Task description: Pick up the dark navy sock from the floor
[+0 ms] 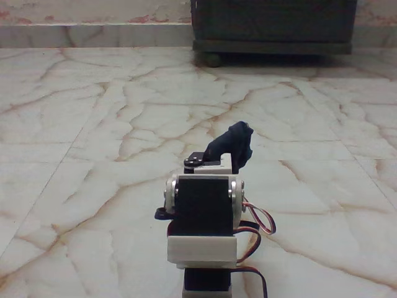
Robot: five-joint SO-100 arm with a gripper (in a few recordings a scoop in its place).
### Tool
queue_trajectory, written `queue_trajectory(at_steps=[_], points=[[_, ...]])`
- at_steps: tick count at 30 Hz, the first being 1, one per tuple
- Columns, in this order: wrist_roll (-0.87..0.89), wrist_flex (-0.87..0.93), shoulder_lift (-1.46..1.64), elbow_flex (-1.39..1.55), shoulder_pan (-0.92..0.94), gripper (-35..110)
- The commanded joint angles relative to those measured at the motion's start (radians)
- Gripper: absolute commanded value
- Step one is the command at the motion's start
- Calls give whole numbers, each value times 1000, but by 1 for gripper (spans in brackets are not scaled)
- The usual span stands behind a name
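Fixed view: the lumpy dark navy fabric sock [232, 146] sat raised above the glossy veined cream marble floor [93, 124], apparently clenched in the tool [228, 158], whose fingers were hidden behind the arm.

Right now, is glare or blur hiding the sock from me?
In the fixed view the picture is soft and grainy overall; the floor shows only a mild sheen, no harsh glare. The sock stands out as a dark lump above the arm, but its edges are fuzzy and the fingers cannot be made out.
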Motion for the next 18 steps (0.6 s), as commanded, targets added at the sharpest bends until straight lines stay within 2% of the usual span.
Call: queue_trajectory(at_steps=[1,18], points=[[8,2,31,2,2,0],[3,12,31,2,8,0]])
